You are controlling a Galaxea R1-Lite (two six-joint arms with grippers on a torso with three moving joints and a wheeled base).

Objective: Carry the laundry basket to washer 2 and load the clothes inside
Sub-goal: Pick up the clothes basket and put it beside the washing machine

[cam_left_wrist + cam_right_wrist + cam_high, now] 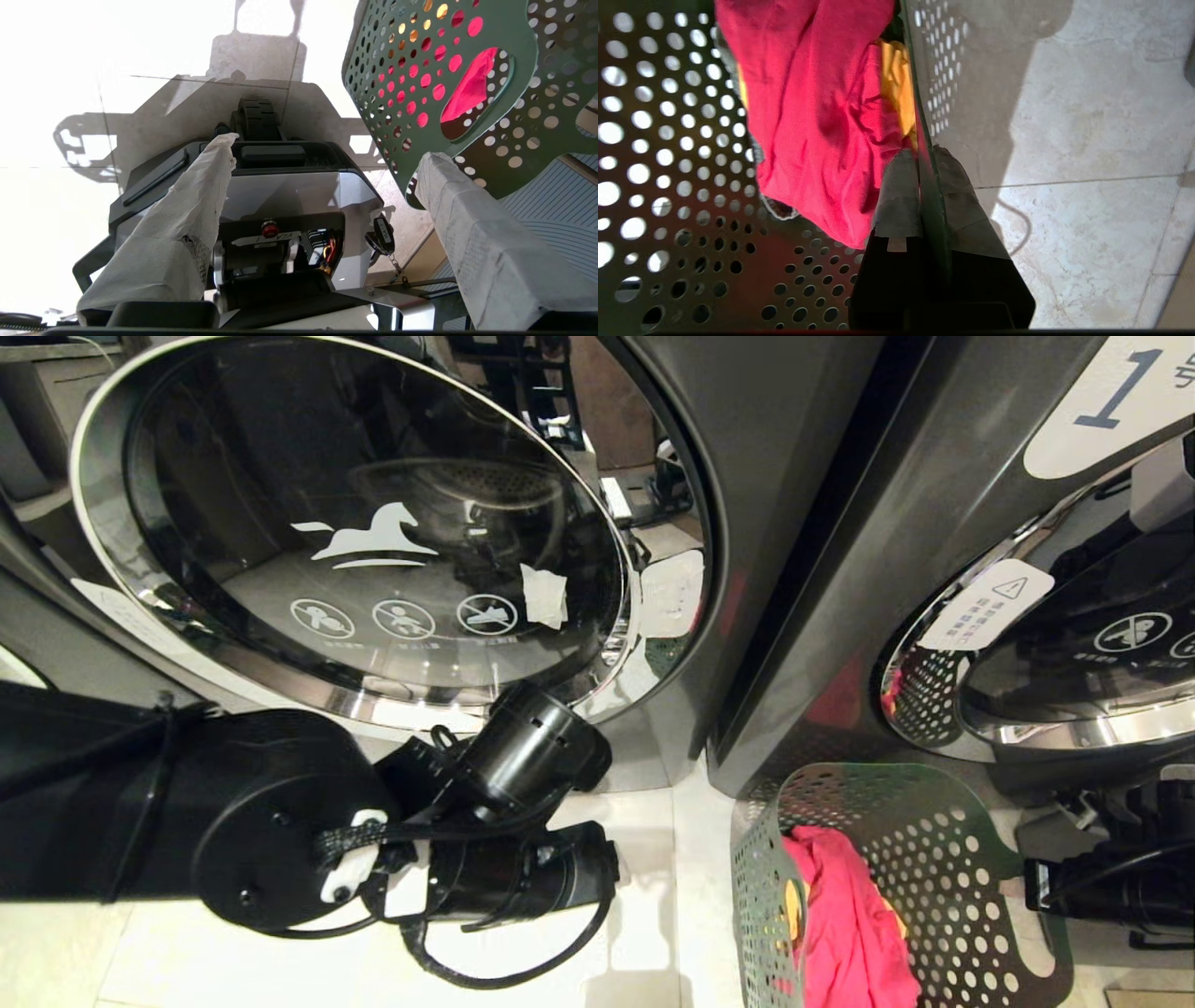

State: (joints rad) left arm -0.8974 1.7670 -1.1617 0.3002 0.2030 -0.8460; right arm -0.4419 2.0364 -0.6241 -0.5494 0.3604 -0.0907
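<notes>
The dark green laundry basket (934, 859) sits tilted at the lower right, in front of the gap between two machines. Inside lie the clothes: a pink-red garment (840, 915) over a yellow one (896, 88), with a grey hem (777, 212) under them. My right gripper (924, 156) is shut on the basket's rim, one finger inside and one outside. My left gripper (329, 151) is open and empty, one white-wrapped fingertip (430, 161) close under the basket's holed wall (523, 70). The round glass door (355, 523) of washer 2 fills the upper left.
The machine labelled 1 (1111, 401) stands behind the basket, with its chrome-ringed door (1074, 653). My left arm (280, 812) stretches across the lower left. My own base (280, 186), with keys (380, 233) hanging, stands on the pale tiled floor (187, 961).
</notes>
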